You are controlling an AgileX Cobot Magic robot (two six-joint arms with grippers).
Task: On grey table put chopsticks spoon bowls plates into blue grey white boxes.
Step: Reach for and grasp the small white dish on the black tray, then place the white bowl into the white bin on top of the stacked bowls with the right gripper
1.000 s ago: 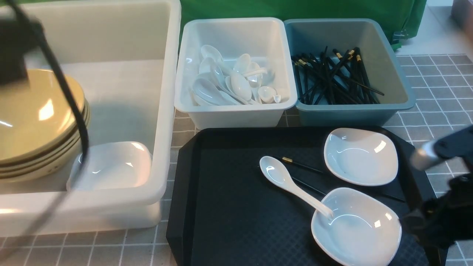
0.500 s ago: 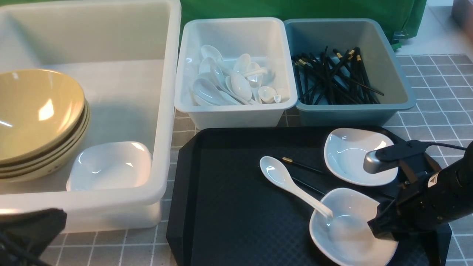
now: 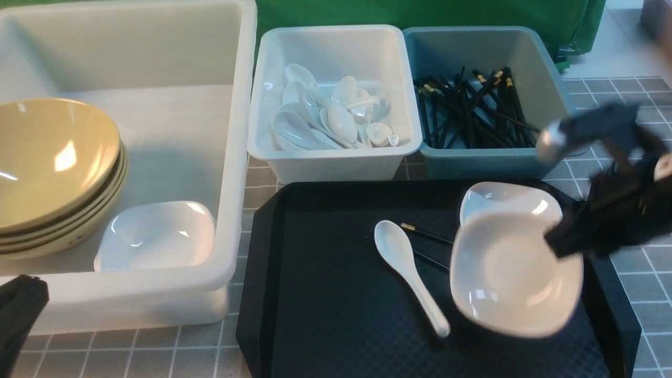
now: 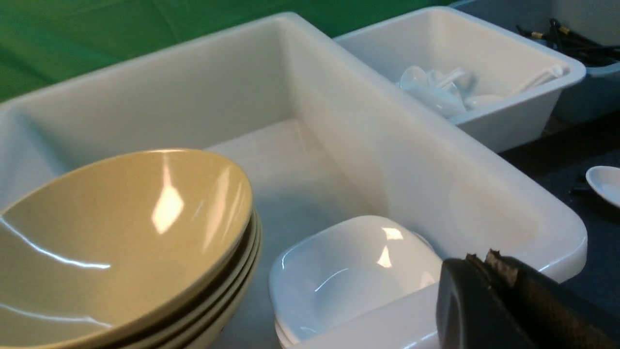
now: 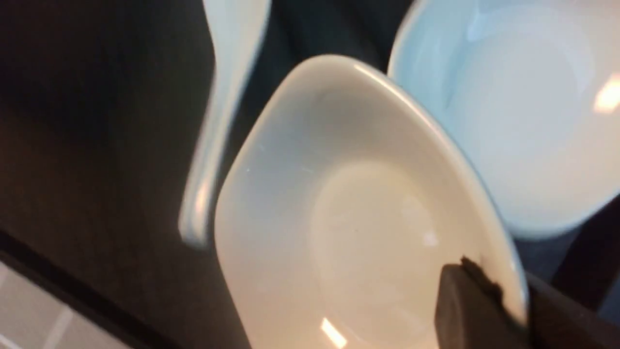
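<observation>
My right gripper (image 3: 564, 244) is shut on the rim of a white plate (image 3: 512, 273) and holds it tilted above the black tray (image 3: 325, 304); the plate fills the right wrist view (image 5: 348, 218). A second plate (image 3: 504, 197) lies on the tray behind it. A white spoon (image 3: 407, 268) and black chopsticks (image 3: 425, 236) lie on the tray. My left gripper (image 4: 487, 259) is shut and empty, low outside the near wall of the large white tub (image 3: 231, 157), which holds stacked tan bowls (image 3: 52, 168) and white plates (image 3: 157, 236).
The small white box (image 3: 336, 157) holds several spoons. The blue-grey box (image 3: 556, 94) holds several chopsticks. Both stand behind the tray on the grey table (image 3: 630, 157). A green cloth (image 3: 420, 13) hangs at the back.
My right gripper has closed on the near plate and lifted it up off the tray. The spoon slid off that plate onto the tray. My left arm has dropped out toward the lower left.
</observation>
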